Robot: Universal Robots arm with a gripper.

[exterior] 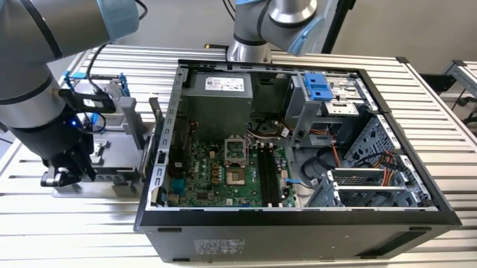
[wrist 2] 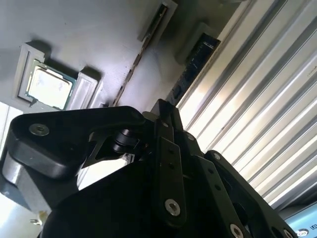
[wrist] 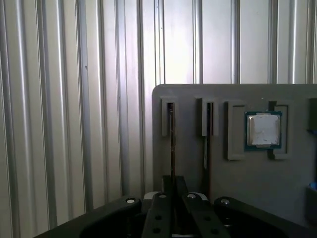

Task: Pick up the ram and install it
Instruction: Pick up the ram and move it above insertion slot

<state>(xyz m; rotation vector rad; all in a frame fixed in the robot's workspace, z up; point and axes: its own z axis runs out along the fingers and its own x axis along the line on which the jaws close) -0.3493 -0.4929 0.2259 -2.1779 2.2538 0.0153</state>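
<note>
1. In the first wrist view the hand [wrist: 174, 184] is seen closed, clamped on the ram [wrist: 172, 144], which is stood on edge in a slot of the grey holder [wrist: 277, 183].
2. A second stick [wrist: 207, 141] is slotted just beside it; the processor [wrist: 263, 130] is seated further along.
3. The holder is carried by the ribbed surface [wrist: 74, 124].
4. The open computer case [exterior: 298, 223] is placed to the exterior view's right of the holder.

Both wrist views close above tray [wrist: 247, 188] [wrist 2: 99, 34]
</note>
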